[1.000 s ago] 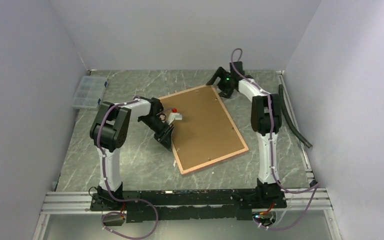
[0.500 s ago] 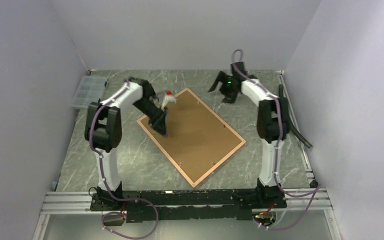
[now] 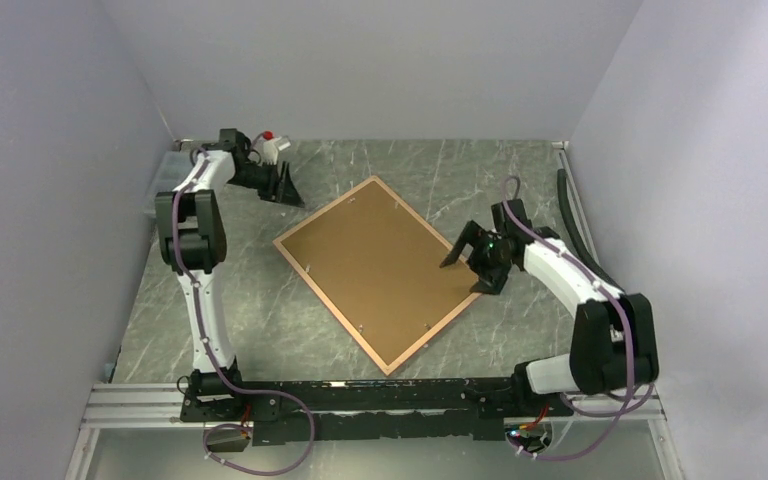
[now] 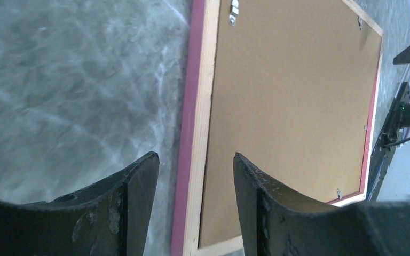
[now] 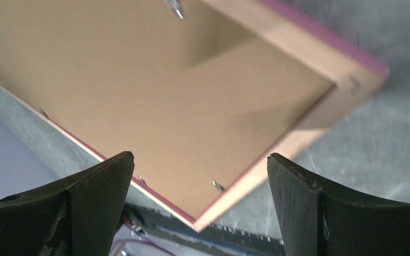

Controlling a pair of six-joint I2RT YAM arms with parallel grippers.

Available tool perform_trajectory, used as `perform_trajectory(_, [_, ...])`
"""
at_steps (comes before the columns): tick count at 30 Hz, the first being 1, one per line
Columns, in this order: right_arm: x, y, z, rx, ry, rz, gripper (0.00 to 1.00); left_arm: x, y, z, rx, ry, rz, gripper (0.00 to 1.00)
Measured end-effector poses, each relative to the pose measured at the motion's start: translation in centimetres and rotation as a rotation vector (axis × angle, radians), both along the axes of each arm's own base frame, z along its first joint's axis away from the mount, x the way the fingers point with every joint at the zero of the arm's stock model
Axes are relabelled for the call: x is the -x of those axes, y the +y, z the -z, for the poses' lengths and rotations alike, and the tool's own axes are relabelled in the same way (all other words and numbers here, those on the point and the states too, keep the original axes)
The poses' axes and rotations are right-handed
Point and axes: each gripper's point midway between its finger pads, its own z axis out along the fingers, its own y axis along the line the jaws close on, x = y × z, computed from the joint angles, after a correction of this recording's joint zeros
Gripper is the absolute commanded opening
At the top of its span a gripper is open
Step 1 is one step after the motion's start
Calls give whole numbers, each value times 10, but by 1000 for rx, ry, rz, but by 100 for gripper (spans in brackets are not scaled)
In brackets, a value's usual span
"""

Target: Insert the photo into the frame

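Both agape: left tool (image 3: 288, 190), right tool (image 3: 468, 272)

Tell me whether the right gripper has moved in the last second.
Yes. The right gripper came away from the back wall, now at the frame's right corner.

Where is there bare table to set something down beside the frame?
Bare table lies far right, between the frame and the back wall, and near left, between the frame and the left arm's base. Crowded: the frame's right corner, by the right gripper, and the far-left corner by the left gripper.
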Motion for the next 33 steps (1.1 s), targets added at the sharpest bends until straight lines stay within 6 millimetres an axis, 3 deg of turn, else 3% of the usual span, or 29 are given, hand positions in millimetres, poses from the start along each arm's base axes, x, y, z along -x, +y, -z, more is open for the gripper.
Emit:
perform_trajectory(2, [26, -1, 5, -19, 49, 3, 100, 3, -14, 9, 8, 24, 22, 58])
perform_trajectory(7, [57, 5, 0, -92, 64, 6, 100, 13, -37, 13, 22, 35, 77, 54])
perform_trajectory(13, [76, 11, 19, -132, 149, 10, 100, 22, -30, 35, -30, 60, 78, 48])
perform_trajectory(18, [67, 15, 34, -145, 174, 13, 100, 30, -23, 52, -74, 74, 81, 47])
perform_trajectory(23, [59, 16, 46, -135, 211, 14, 100, 34, -28, 55, -122, 19, 128, 37])
perform_trajectory(27, [49, 10, 48, -85, 229, 11, 100, 39, -27, 57, -161, -33, 160, 35])
perform_trajectory(29, [39, 1, 48, -38, 215, 14, 100, 51, -27, 57, -179, -49, 180, 35])
perform_trajectory(33, [20, -22, 48, 39, 174, 45, 100, 93, -26, 56, -209, -9, 231, 37])
